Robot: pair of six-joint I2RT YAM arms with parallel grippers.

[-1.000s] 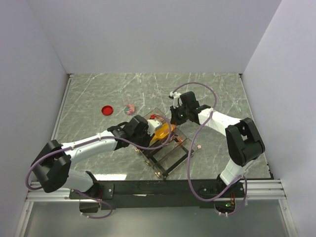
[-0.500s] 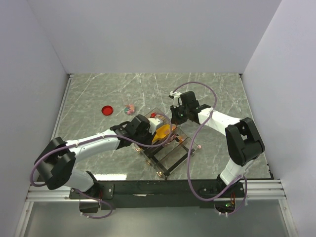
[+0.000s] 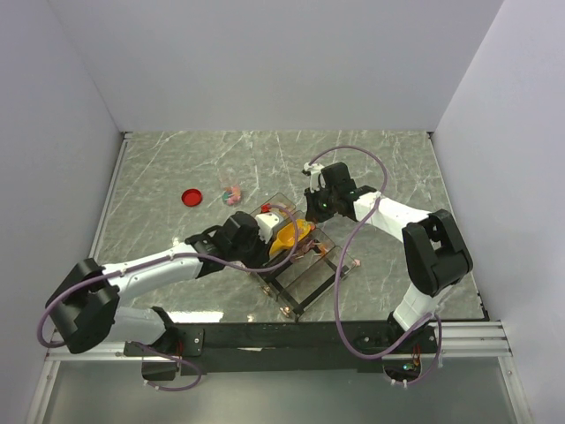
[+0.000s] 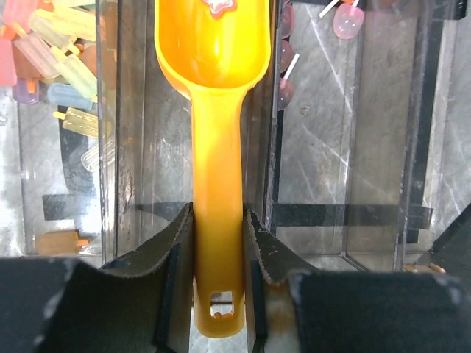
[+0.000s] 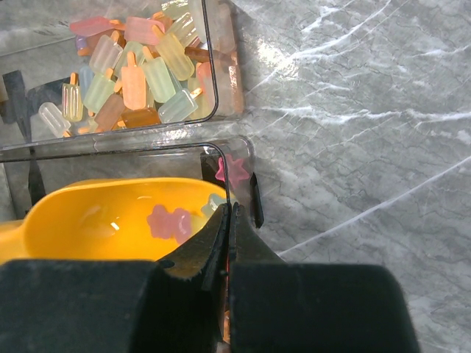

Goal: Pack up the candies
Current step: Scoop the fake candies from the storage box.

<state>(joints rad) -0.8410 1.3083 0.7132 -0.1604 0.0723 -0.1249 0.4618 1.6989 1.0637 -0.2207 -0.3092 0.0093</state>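
L arm (image 3: 159, 262) is held over the box, scoop (image 4: 218, 147) clamped in L pincer (image 4: 218, 239), R pincer (image 5: 229, 220) pinched on box wall (image 5: 132, 149); candies (image 5: 165, 220) could be spilled if tipped too fast.

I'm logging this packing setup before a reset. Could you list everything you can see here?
grey marbled table: one, grey with white veins, under everything.
clear plastic compartment box: one, transparent, mid-table between the arms.
yellow-orange plastic scoop: one, bowl inside the box, at least one pink candy in it.
small lolly-shaped candies: many, pink, orange, yellow, blue-green, in one box compartment.
clear jar: one, mixed-colour candies inside, on the table between lid and box.
flat round red lid: one, red, on the table left of the box.
left hand: shut on the scoop's handle.
right hand: pinching the box's wall.
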